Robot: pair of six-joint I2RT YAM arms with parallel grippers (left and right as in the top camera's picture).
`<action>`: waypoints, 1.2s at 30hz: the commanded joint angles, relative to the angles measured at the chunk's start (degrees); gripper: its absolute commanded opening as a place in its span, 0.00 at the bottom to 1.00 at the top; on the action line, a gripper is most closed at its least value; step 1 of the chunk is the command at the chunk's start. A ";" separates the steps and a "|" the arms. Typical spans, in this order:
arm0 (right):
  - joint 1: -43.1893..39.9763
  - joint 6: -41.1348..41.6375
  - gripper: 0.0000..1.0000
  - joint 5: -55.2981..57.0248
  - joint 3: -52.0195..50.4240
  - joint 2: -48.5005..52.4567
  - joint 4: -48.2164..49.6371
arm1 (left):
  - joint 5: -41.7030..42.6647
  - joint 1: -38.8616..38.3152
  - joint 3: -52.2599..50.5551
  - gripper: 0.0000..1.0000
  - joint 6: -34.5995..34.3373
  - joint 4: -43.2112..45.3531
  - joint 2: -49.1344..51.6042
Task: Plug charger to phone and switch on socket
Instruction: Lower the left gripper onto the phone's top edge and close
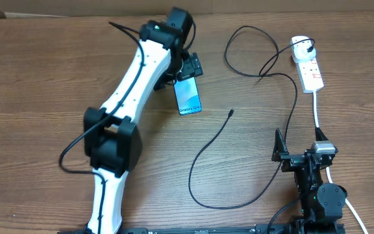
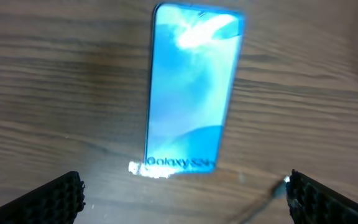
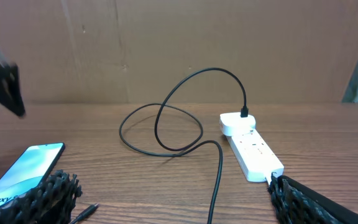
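The phone [image 1: 187, 96] lies flat on the table with its light blue screen up; it also shows in the left wrist view [image 2: 191, 87] and the right wrist view [image 3: 17, 169]. My left gripper [image 1: 188, 70] hovers just behind the phone's far end, open and empty. The charger's black cable [image 1: 242, 49] loops from a white plug [image 1: 300, 44] in the socket [image 1: 309, 67] down to its free connector tip [image 1: 230, 113], which lies right of the phone. My right gripper [image 1: 297, 153] is open and empty near the front edge, over the cable [image 3: 218, 180].
The socket's thick white cord [image 1: 317, 114] runs toward the front past my right arm. A brown cardboard wall [image 3: 166, 43] stands behind the table. The cable sweeps in a wide loop [image 1: 219, 203] across the front middle.
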 commanded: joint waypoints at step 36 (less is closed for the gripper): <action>0.26 -0.04 1.00 0.57 -0.59 -0.57 0.33 | -6.62 -4.26 0.26 1.00 6.01 4.92 10.78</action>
